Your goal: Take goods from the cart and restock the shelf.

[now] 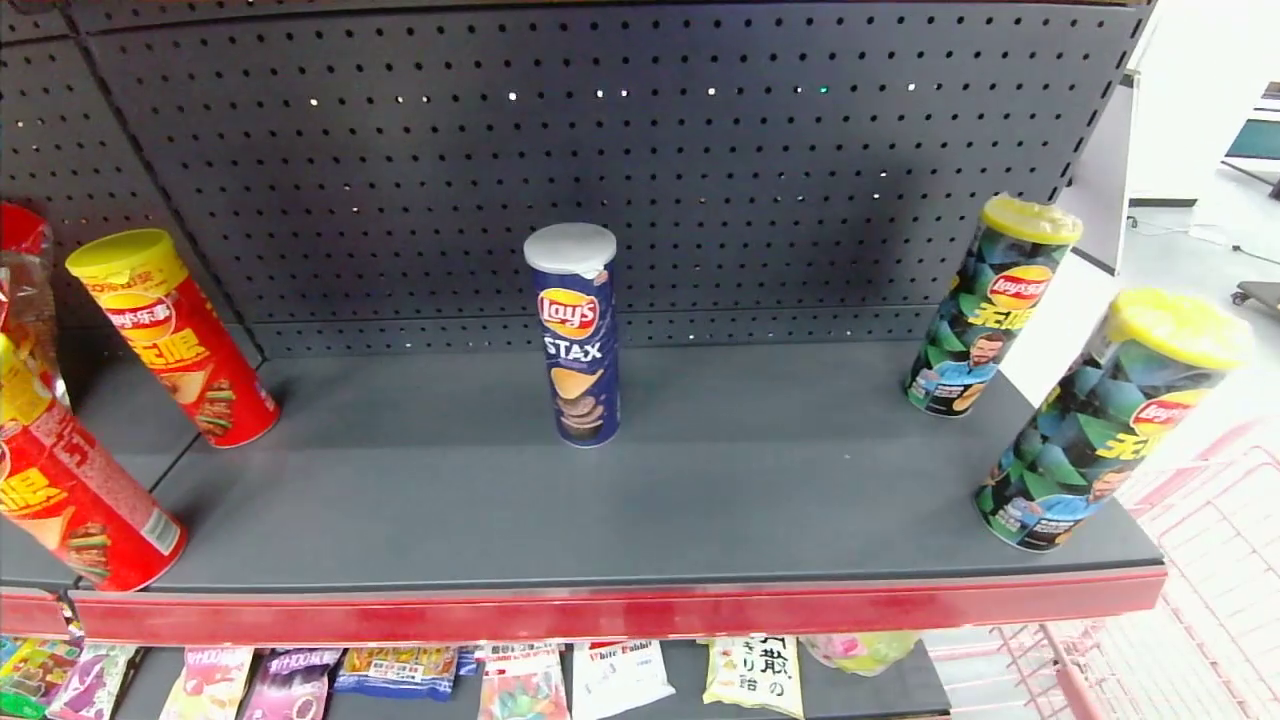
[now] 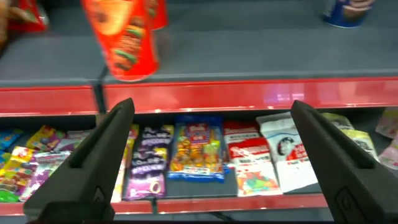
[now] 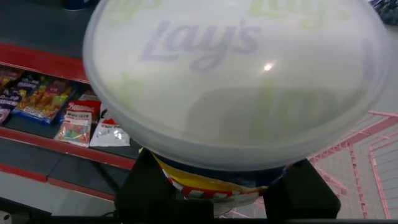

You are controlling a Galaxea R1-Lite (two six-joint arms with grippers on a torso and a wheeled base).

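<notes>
Chip can (image 3: 230, 81) with a clear lid is clamped in the right claw (image 3: 225, 190), apparently low beside the pink cart (image 3: 373, 143), just off the red edge of the shelf (image 3: 37, 59). Left claw (image 2: 211, 107) gapes wide, facing snack bags (image 2: 196, 149) on the lower tier.

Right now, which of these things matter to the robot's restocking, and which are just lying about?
Job: clear-lidded chip can in the right gripper; upper shelf; pink cart.
Lying about: snack bags on the lower shelf; blue can, red cans, green cans already shelved.
</notes>
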